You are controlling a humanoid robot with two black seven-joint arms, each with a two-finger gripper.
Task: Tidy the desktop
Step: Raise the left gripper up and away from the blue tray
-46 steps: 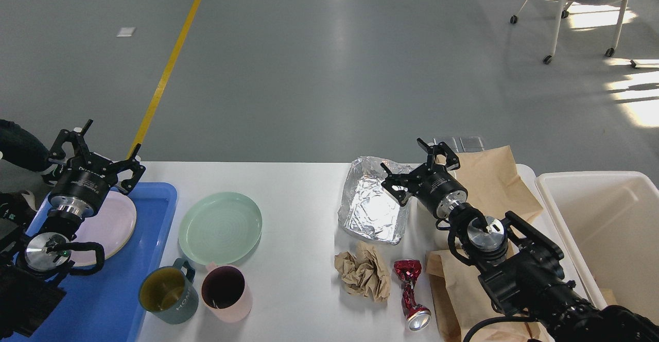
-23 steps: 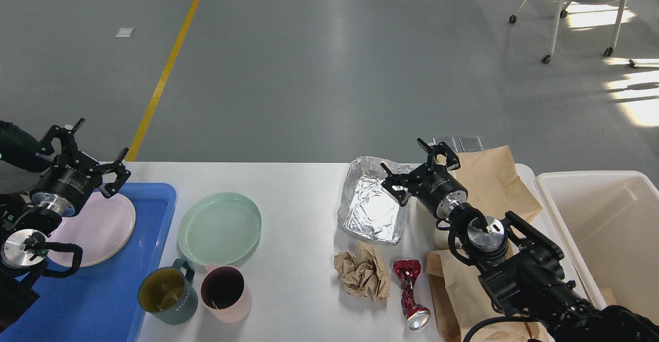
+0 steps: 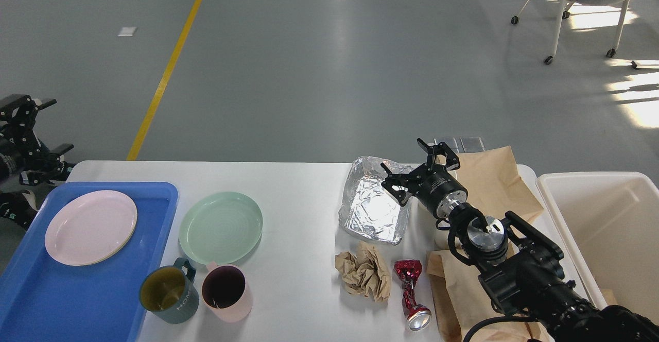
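Right pincer [image 3: 419, 169], fingers apart and empty, hangs idle, well higher than the crumpled silver foil tray [image 3: 373, 208] on the white rectangular desktop [image 3: 298, 218], not lined up to grasp it.

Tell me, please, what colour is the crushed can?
Red, with a silver end; the can shows in the head view.

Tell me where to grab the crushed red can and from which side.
Grip the crushed red can across its pinched middle, coming from above. It lies flat on the desktop, its waist narrower than either end, with crumpled paper close on its left, so avoid side approaches.
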